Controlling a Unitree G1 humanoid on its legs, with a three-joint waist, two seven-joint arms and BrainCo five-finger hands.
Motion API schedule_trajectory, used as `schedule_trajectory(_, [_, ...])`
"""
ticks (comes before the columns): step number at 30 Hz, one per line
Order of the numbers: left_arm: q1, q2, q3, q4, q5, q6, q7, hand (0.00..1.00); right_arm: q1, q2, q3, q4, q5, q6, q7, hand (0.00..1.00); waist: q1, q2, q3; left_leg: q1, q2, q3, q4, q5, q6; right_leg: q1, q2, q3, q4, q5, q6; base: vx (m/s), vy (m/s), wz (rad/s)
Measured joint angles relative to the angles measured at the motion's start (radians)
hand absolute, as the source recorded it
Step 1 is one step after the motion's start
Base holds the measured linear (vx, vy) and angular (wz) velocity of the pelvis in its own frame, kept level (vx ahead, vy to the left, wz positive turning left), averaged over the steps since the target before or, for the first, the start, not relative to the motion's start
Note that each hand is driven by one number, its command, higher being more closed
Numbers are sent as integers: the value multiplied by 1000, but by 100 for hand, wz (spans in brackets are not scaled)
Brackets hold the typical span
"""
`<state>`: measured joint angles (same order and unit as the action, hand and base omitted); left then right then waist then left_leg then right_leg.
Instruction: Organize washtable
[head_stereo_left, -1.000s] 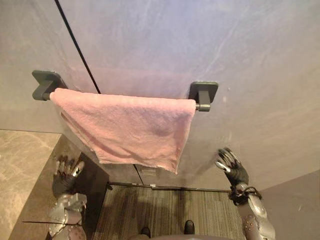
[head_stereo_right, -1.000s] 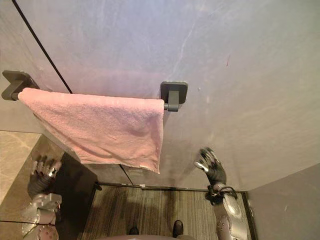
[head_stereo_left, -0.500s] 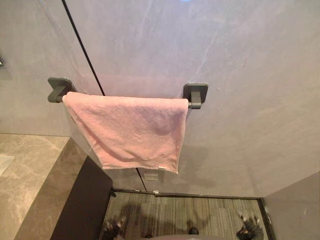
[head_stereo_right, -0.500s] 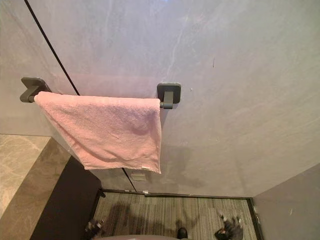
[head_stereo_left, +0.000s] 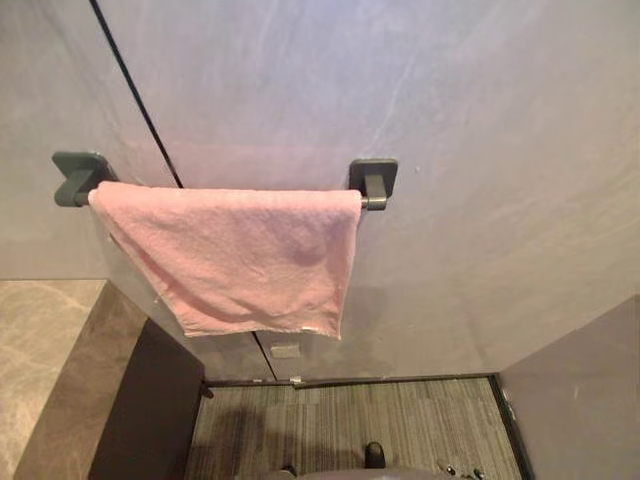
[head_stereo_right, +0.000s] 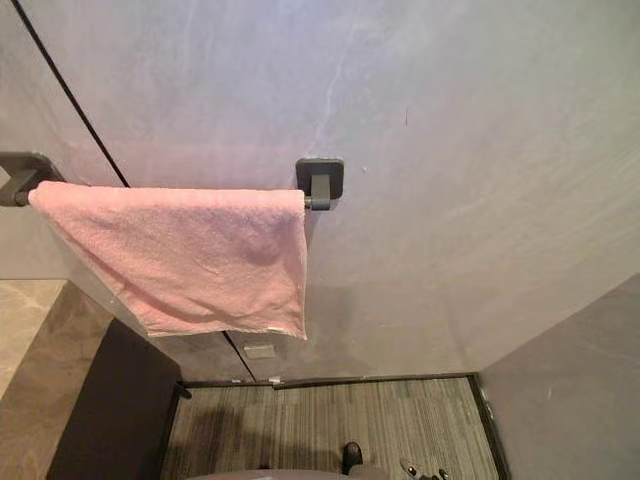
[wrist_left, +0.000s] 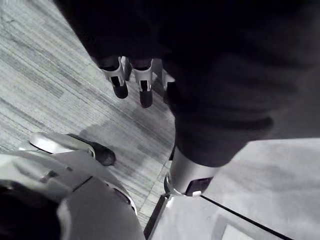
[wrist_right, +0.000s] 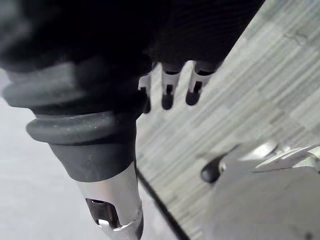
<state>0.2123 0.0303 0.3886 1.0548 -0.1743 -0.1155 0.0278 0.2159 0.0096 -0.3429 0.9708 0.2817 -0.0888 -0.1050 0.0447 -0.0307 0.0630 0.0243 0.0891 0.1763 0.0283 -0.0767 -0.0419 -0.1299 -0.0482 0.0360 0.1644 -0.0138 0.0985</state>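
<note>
**Pink towel on the rail, both hands down and empty**

At far left lies the veined stone washtable top (head_stereo_left: 40, 340), with the dark side of its cabinet (head_stereo_left: 150, 410) dropping to the floor beside it. Above it on the grey wall sits the left bracket (head_stereo_left: 80, 172) of a dark grey towel rail. The pink towel (head_stereo_left: 240, 255) is draped over that rail and covers nearly all of it. It hangs lopsided, with the lower hem slanting and reaching lowest towards the right end. A thin black seam (head_stereo_left: 135, 95) runs down the wall and passes behind the towel. Just beneath the hem a small pale plate (head_stereo_left: 285, 351) is fixed to the wall (any marking on it is too small to read). The right bracket (head_stereo_left: 373, 178) stands clear of the cloth, with a short bare stub of rail showing. Below is striped grey flooring (head_stereo_left: 340, 420).

The left hand (wrist_left: 145, 85) hangs over that flooring, fingers straight and loose, holding nothing. The right hand (wrist_right: 167, 90) hangs the same way, fingers relaxed and empty, well away from the towel.
</note>
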Motion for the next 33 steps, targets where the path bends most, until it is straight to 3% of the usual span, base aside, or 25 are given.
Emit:
schedule_trajectory(1, [-9, 4, -12, -16, 3, -3, -2, 0, 11, 0, 12, -2, -13, -2, 0, 0, -7, -9, 2, -12, 1, -43, 15, 4, -5, -20, -6, -10, 194, -100, -30, 46, -16, 78])
schedule_trajectory(2, [-14, 12, -27, -26, 2, -4, -1, 0, 15, 2, 15, 6, -23, -1, -1, 0, -4, -16, 1, -13, -2, -69, 19, 7, -9, -4, -11, -8, 240, -133, -13, 80, -48, 116])
schedule_trajectory(3, [-18, 32, -68, -34, 3, -4, -3, 0, 6, -3, 36, 30, -48, -1, -1, 0, -2, -31, -6, -22, -8, -106, 23, 18, -16, 35, -25, -7, 254, -172, 5, 64, -84, 91])
schedule_trajectory(5, [-19, 52, -114, -36, -10, -5, -5, 0, -22, -18, 86, 37, -101, 0, 1, 0, 4, -48, -19, -52, -18, -143, 24, 39, -29, 51, -29, -8, 198, -187, 0, 41, -127, 70])
schedule_trajectory(7, [-36, 49, -131, -26, -36, -3, -6, 0, -87, -40, 141, 36, -161, -1, 0, 0, 28, -39, -21, -84, -7, -149, 26, 58, -42, 59, -19, -13, 119, -186, -3, -7, -125, 24])
schedule_trajectory(9, [-42, 40, -170, -18, -104, -2, -8, 0, -160, -76, 209, 36, -253, -2, 4, 0, 28, 0, 8, -108, 9, -184, 44, 73, -53, 103, 0, -49, 34, -158, -49, -108, -103, 34])
schedule_trajectory(11, [-40, 39, -193, 3, -171, -5, -8, 0, -168, -73, 248, 42, -276, -1, 12, 0, 33, 14, 19, -102, 21, -207, 60, 77, -59, 143, 16, -75, 7, -147, -63, -123, -95, 42])
schedule_trajectory(13, [-38, 37, -201, 15, -208, -5, -8, 0, -175, -71, 284, 65, -281, -2, 17, 0, 54, 22, 31, -94, 37, -224, 75, 81, -68, 165, 35, -89, 7, -141, -72, -115, -97, 28])
schedule_trajectory(16, [-48, 34, -215, 15, -234, -5, -19, 0, -198, -88, 324, 111, -335, 6, 15, 0, 53, 44, 104, -118, 54, -289, 123, 87, -95, 195, 68, -142, 20, -140, -97, -230, -88, 44])
schedule_trajectory(19, [-45, 29, -230, 22, -273, -5, -27, 0, -206, -122, 322, 115, -364, 12, 16, 0, 51, 66, 123, -117, 69, -307, 95, 89, -114, 189, 81, -174, 43, -142, -98, -244, -70, 36])
schedule_trajectory(20, [-42, 29, -230, 25, -284, -5, -27, 0, -206, -126, 323, 115, -371, 12, 18, 0, 50, 71, 123, -115, 70, -308, 74, 85, -121, 184, 79, -180, 46, -139, -102, -183, -38, 36])
schedule_trajectory(21, [-36, 35, -224, 27, -298, -8, -28, 0, -200, -127, 322, 115, -376, 13, 20, 0, 50, 31, 109, -114, 69, -301, 40, 57, -154, 159, 59, -193, 35, -136, -126, -215, -17, 40])
schedule_trajectory(22, [-38, 51, -215, 32, -306, -12, -28, 0, -190, -129, 320, 114, -385, 13, 22, 0, 51, 22, 107, -162, 56, -286, 127, 46, -124, 133, 32, -206, 41, -124, -153, -210, -7, 34])
schedule_trajectory(23, [-38, 50, -206, 37, -306, -12, -28, 0, -187, -132, 318, 115, -393, 13, 22, 0, 50, 17, 108, -184, 50, -281, 202, 34, -106, 120, 20, -214, 44, -119, -159, -181, 16, 21])
schedule_trajectory(24, [-31, 41, -185, 39, -308, -11, -27, 0, -177, -148, 306, 114, -399, 13, 24, 0, 45, 9, 111, -216, 52, -259, 359, 5, -62, 106, -5, -225, 48, -104, -156, -140, 40, 10])
schedule_trajectory(26, [-15, 35, -178, 39, -306, -12, -28, 0, -146, -156, 299, 114, -401, 19, 23, 0, 32, 18, 107, -222, 116, -223, 595, -22, -30, 89, -33, -241, 71, -92, -141, -142, 92, 27])
schedule_trajectory(28, [-12, 36, -162, 37, -304, -12, -29, 0, -124, -147, 265, 109, -398, 18, 23, 0, 14, 21, 105, -215, 174, -216, 694, -2, -8, 84, -54, -266, 82, -89, -131, -99, 138, 51])
schedule_trajectory(29, [-10, 12, -149, 32, -304, -17, -27, 0, -113, -158, 236, 98, -393, 17, 23, 0, 3, 48, 90, -202, 212, -197, 665, 211, 78, 61, -50, -280, 107, -100, -93, -45, 127, 82])
schedule_trajectory(30, [-14, 23, -141, 32, -299, -24, -28, 0, -119, -150, 228, 111, -386, 20, 28, 0, -7, 43, 97, -208, 188, -176, 596, 205, 62, 32, -52, -258, 144, -134, -71, -34, 67, 98])
schedule_trajectory(31, [-16, 35, -139, 33, -295, -24, -27, 0, -118, -142, 228, 123, -387, 22, 35, 0, -7, 28, 91, -197, 177, -190, 527, 218, 48, 30, -34, -250, 139, -142, -96, 24, -129, 159])
schedule_trajectory(32, [-21, 60, -111, 24, -291, -23, -27, 0, -90, -110, 222, 143, -380, 22, 45, 0, -27, -49, 62, -137, 126, -202, 387, 203, 22, 83, -38, -283, 16, -95, -177, 10, -259, 196])
schedule_trajectory(33, [-35, 47, -80, 22, -288, -18, -25, 0, -90, -109, 181, 151, -365, 22, 45, 0, -29, -18, 83, -133, 175, -162, 547, 130, 12, 126, -50, -392, -10, -59, -174, 7, -230, 202])
